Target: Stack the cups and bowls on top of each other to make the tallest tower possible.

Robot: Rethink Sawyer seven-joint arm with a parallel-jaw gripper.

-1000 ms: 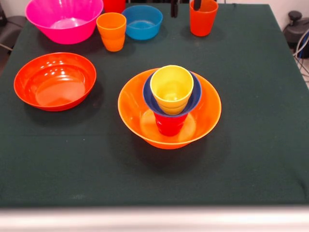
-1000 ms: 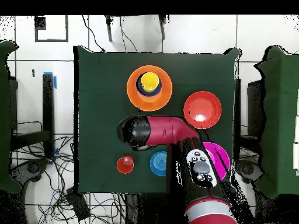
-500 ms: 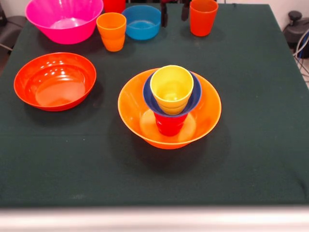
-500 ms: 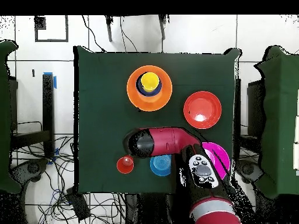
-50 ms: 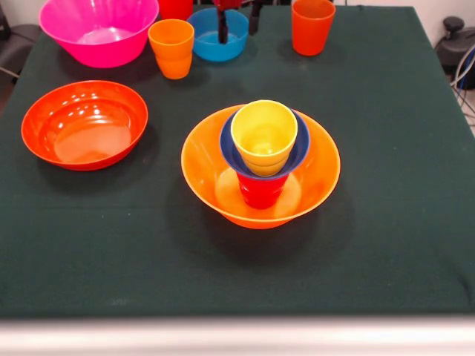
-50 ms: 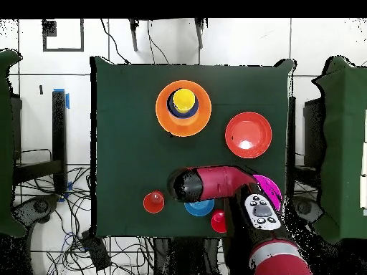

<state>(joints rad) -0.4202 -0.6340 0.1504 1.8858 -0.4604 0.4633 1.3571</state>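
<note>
I see only the hand's (image 5: 237, 16) two dark fingertips at the top of the front view; one sits over the light blue bowl (image 5: 215, 38), the other just beside its rim, spread apart with nothing between them. The rest of the hand is cut off, and overhead the arm (image 6: 215, 183) covers it and most of that bowl. A red cup (image 5: 175, 7) behind the orange cup (image 5: 171, 47) is cropped to a sliver in front.

Against a second ago, the fingertips have shifted from around the orange-red cup (image 5: 312, 25) across to the blue bowl; overhead the elbow has swung the same way. Nothing on the tabletop (image 5: 393, 185) has moved.

The tower (image 5: 261, 165) stands upright mid-tabletop: yellow-orange bowl (image 5: 315, 182) as base, an upright red cup inside it, dark blue bowl on that, yellow cup on top, mouth up. The pink bowl (image 5: 99, 30) and orange-red bowl (image 5: 84, 124) sit apart, mouths up.
</note>
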